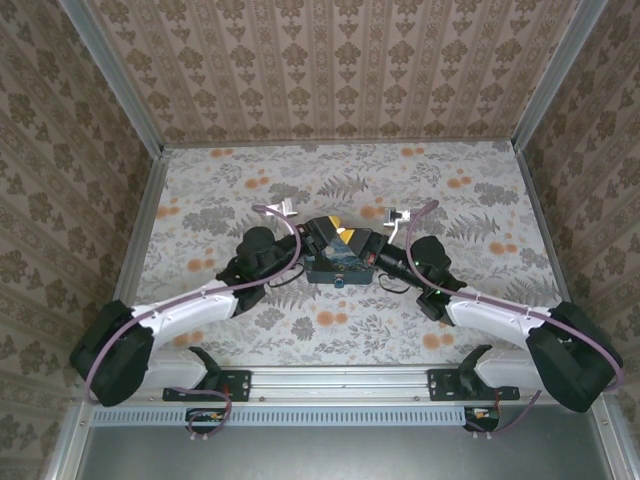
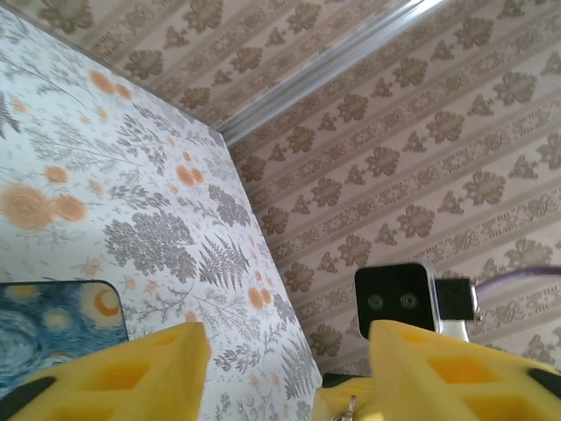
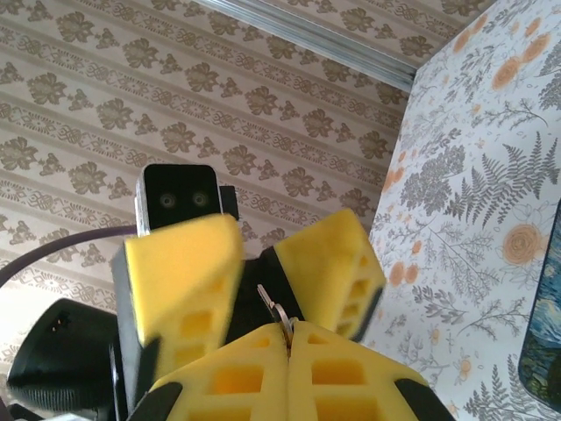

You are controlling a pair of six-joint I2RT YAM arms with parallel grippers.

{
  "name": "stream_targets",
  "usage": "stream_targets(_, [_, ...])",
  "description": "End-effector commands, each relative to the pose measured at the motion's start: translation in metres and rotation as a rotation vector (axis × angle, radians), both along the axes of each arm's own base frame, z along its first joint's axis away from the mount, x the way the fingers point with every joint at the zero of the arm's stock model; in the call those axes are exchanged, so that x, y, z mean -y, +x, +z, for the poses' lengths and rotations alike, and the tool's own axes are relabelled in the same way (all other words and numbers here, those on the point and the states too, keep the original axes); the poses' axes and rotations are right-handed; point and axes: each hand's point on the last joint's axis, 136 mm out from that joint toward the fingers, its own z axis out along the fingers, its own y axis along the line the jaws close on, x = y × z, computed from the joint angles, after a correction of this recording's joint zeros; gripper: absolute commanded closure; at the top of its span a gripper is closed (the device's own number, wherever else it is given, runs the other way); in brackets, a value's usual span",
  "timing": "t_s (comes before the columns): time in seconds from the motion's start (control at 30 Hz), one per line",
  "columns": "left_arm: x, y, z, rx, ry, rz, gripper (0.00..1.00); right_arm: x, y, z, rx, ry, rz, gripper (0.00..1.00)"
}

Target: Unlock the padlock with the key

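Right gripper point(image 3: 287, 338) pinched together on a small metal piece point(image 3: 279, 314); key or padlock, I can't tell. Left gripper point(image 2: 287, 360) fingers apart, facing it, both over the blue tin point(image 1: 335, 268).

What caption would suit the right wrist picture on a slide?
Right gripper pinching a small metal key, facing the open left gripper.

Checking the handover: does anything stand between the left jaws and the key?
Nothing visible. The right gripper pinches the key, jaws shut; the left gripper, jaws open, faces it directly with only open air between.
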Motion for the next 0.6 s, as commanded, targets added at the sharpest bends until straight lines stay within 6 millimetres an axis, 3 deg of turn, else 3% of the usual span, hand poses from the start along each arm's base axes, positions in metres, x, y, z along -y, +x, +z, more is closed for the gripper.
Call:
stream_targets(0.0, [-0.018, -0.001, -0.003, -0.016, 0.045, 0.017, 0.44, 0.004, -0.005, 0.003, 0.03, -0.02, -0.003, 1.0])
stream_targets(0.2, [-0.027, -0.003, -0.005, -0.04, 0.068, -0.005, 0.43, 0.003, -0.008, 0.002, 0.03, -0.03, 0.015, 1.0])
stream_targets(0.57, [0.005, -0.008, -0.007, -0.051, 0.039, -0.081, 0.46, -0.006, -0.004, 0.009, 0.026, -0.002, 0.037, 1.0])
